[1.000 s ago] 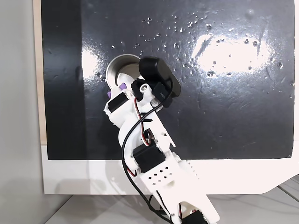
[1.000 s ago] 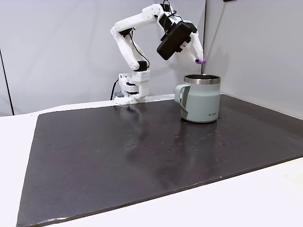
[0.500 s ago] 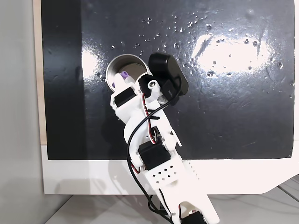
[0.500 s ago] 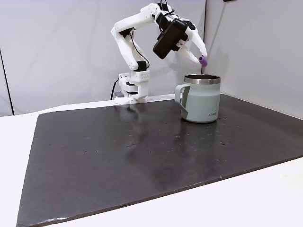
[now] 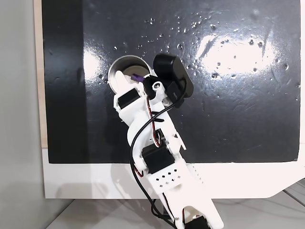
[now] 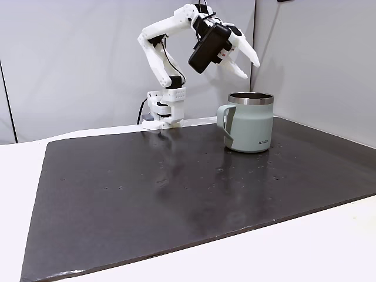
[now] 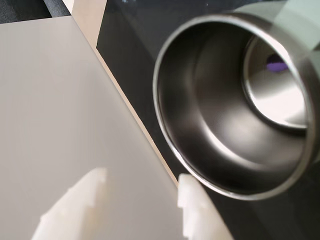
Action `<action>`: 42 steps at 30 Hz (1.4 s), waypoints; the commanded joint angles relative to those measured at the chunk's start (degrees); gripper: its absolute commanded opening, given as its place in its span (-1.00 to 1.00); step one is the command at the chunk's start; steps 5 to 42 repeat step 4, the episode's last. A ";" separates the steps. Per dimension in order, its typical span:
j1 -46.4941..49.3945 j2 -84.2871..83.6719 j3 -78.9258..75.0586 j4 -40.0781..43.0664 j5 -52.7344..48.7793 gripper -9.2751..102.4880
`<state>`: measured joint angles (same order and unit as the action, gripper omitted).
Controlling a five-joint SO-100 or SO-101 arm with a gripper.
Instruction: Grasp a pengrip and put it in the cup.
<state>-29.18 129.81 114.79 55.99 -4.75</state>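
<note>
In the side fixed view the cup stands right of centre on the dark mat, the one obstacle there. The gripper, fingers spread, hangs above its rim with open air around. Left and lower mat lies free.

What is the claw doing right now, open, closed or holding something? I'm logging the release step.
Claw: open, holding nothing; it hangs above the mug, and the purple pengrip lies inside on the bottom.
</note>
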 commanded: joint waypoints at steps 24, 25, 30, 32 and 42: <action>0.62 1.23 -0.70 -2.02 0.44 -0.51; 0.62 1.23 -0.70 -2.02 0.44 -0.51; 0.62 1.23 -0.70 -2.02 0.44 -0.51; 0.62 1.23 -0.70 -2.02 0.44 -0.51; 0.62 1.23 -0.70 -2.02 0.44 -0.51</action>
